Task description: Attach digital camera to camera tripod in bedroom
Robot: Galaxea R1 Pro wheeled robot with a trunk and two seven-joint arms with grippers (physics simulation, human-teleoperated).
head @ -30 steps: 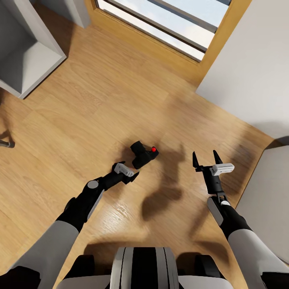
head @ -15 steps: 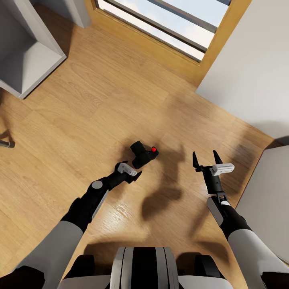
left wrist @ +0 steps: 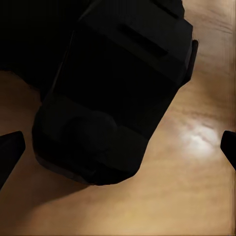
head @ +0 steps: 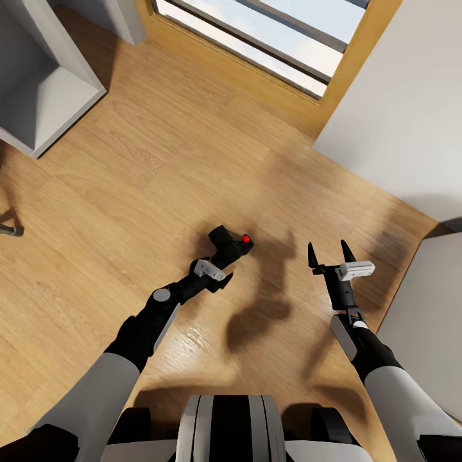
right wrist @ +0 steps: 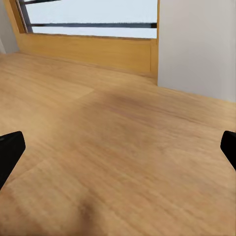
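The light wood plank floor [head: 128, 167] carries every item in play. A wood-framed window [head: 269, 38] runs along its far edge, a white wall panel [head: 398, 109] stands to the right, and an open grey-white cabinet [head: 45, 96] sits at far left.

The left arm reaches forward and inward from the trunk. Its left gripper [head: 221, 269] sits at the near side of the small chunky black digital camera with the red round button [head: 229, 246], which lies on the floor ahead of the robot's centre line. In the left wrist view the camera body [left wrist: 113, 88] looms large between the two dark fingertips [left wrist: 10, 152], which stand spread wide at either side of it; no contact is visible.

The right gripper [head: 328, 253] hovers off to the right, well apart from the camera, its fingers [head: 312, 255] spread over bare floor.

Key relation: the camera lies directly ahead of the left fingers, along their approach line. Its long axis runs obliquely from near-left to far-right in the head view (roughly in line with the left forearm). The left arm is clearly the nearer one. Judged from this, the pending move is a short advance and closure across the body's narrow width.
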